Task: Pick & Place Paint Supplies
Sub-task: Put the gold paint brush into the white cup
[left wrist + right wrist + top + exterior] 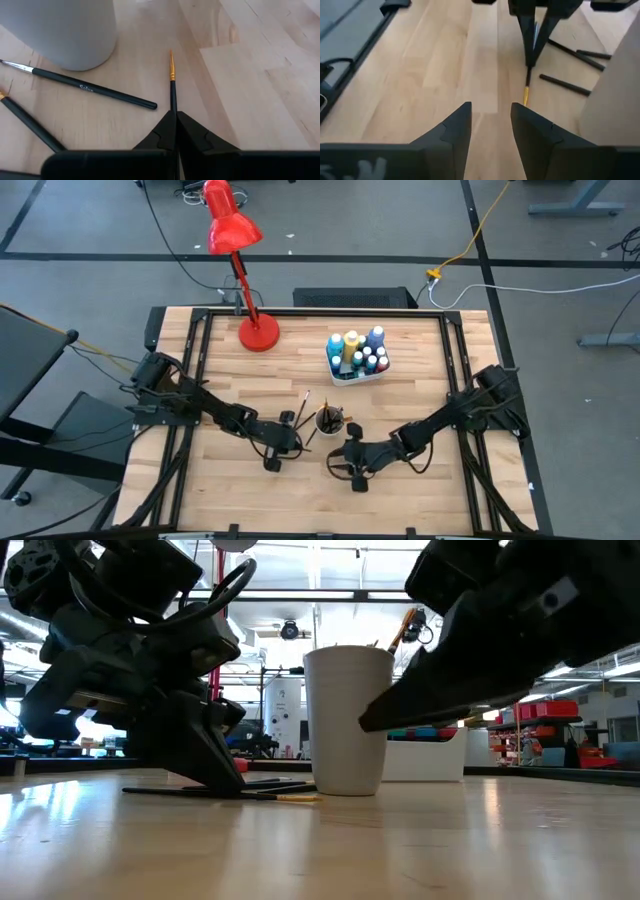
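A thin black-handled brush [173, 85] with a gold ferrule lies on the wooden table left of a white cup [329, 420] that holds more brushes. My left gripper [176, 116] is shut on it. Three more black brushes [92, 90] [30, 122] lie flat beside the cup. My right gripper [491, 107] hangs open just above the table, right of the cup's near side, its fingers pointing at the held brush's tip [525, 95] and touching nothing. Paint bottles stand in a white tray [357, 358] at the far side. My left gripper pinches the brush's black handle [173, 102] between its two fingertips, short of the gold ferrule. The fingers slant down from the table's left and lie along the brush, which sticks out ahead of them. The ferrule end [295, 798] lies low on the table.
A red desk lamp [258, 332] stands at the far left of the table. The cup [345, 720] stands between the two grippers in the low view. Bare wood spreads along the near edge.
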Robot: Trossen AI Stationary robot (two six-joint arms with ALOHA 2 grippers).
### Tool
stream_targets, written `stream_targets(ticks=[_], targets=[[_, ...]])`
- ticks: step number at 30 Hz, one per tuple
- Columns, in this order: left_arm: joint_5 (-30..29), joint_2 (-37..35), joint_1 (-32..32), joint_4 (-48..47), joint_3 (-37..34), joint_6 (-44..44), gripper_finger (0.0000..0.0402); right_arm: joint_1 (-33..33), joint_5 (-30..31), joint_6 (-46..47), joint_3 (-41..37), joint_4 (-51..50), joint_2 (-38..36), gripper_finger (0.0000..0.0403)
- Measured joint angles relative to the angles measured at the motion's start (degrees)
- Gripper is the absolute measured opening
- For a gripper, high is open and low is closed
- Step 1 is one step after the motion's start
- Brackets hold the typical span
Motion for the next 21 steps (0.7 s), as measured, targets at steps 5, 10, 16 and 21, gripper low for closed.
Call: stream_targets(ticks=[5, 10, 16, 21], targets=[[0.0, 0.0, 0.0, 0.2, 0.0, 0.0, 0.0013, -0.3, 0.0, 0.5, 0.0, -2.7, 0.1, 0.0138], [0.1, -0.1, -0.2, 0.5, 0.0, -2.0, 0.0013, -0.3, 0.1, -0.6, 0.0, -8.8, 0.1, 0.0141], [0.0, 1.5, -0.2, 0.8, 1.9, -4.5, 0.0013, -0.4, 0.1, 2.5, 0.0, -9.3, 0.1, 0.0142], [1.7, 7.6, -0.2, 1.6, 8.1, -1.1, 0.0013, -0.6, 0.7, 3.3, -0.1, -9.8, 1.5, 0.0142]])
